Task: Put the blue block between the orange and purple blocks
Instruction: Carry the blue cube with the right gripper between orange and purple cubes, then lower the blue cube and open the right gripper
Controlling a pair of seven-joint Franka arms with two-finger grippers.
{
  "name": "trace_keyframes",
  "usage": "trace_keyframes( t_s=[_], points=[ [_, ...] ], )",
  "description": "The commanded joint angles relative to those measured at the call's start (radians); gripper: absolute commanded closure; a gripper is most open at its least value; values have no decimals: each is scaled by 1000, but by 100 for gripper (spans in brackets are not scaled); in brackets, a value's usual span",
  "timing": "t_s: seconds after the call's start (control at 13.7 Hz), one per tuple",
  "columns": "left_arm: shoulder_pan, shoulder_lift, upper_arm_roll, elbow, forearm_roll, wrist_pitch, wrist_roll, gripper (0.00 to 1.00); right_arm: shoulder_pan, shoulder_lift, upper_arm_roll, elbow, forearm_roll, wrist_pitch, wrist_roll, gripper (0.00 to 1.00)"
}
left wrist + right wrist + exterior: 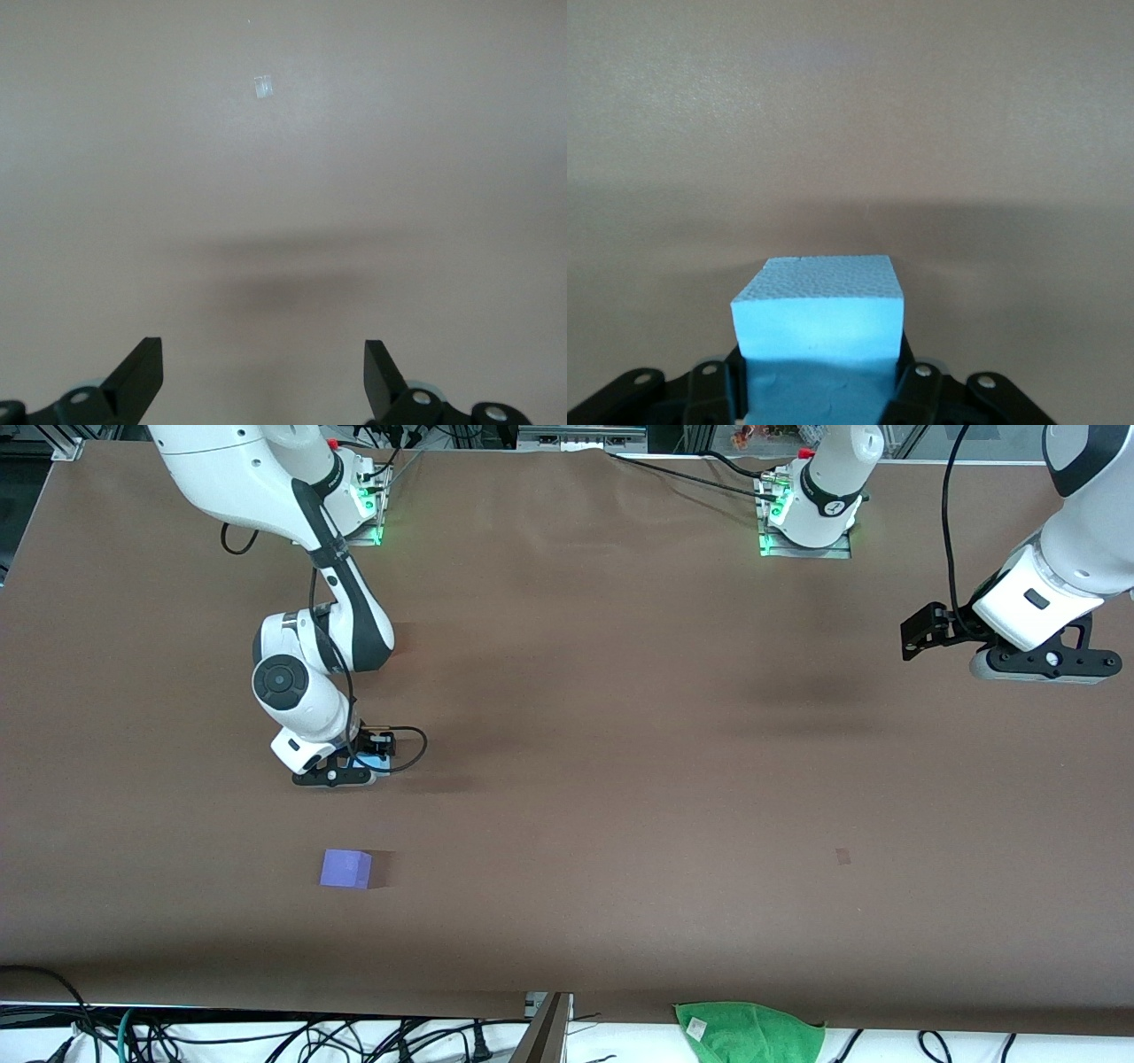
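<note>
Front view: the right gripper (341,766) sits low at the brown table (620,735), toward the right arm's end, with a sliver of the blue block (372,762) showing between its fingers. The purple block (345,868) lies alone on the table, nearer to the front camera than that gripper and apart from it. No orange block shows anywhere in this view. The left gripper (1032,664) waits in the air over the left arm's end of the table. A green cloth (749,1032) lies off the table's edge nearest the camera.

Left wrist view: the left gripper (264,372) holds nothing, its fingers spread wide over bare table, where only a small pale mark (262,86) shows.

Right wrist view: the right gripper (819,385) is clamped on the blue block (819,323), its fingers pressed against the cube's two sides; whether the cube rests on the table cannot be told.

As judged, the grasp is made and the carry is all but done; only the release remains.
</note>
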Motion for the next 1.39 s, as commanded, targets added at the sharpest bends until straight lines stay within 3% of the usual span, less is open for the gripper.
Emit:
trace_keyframes(
  t_s=[0.0, 0.07, 0.37, 0.51, 0.58, 0.95, 1.31],
  points=[
    [-5, -4, 5, 2, -21, -10, -2, 0, -17, -2, 4, -42, 51, 27, -25, 43],
    [-5, -4, 5, 4, -22, -10, -2, 0, -22, 0, 4, -41, 68, 27, -28, 30],
    [-7, -4, 5, 4, -21, -10, -2, 0, -28, 0, 4, -42, 73, 22, -26, 29],
    [-7, -4, 5, 4, -22, -10, -2, 0, -29, -2, 4, -39, 73, 16, -25, 15],
    [-7, -4, 5, 4, -21, -10, -2, 0, -29, -10, 4, -33, 73, 10, -22, 1],
    [-7, -4, 5, 4, -22, -10, -2, 0, -26, -92, 9, 93, 73, -170, -5, 0],
    [-7, -4, 5, 4, -22, -10, -2, 0, -25, -291, 3, 145, 66, -330, 64, 0]
  ],
)
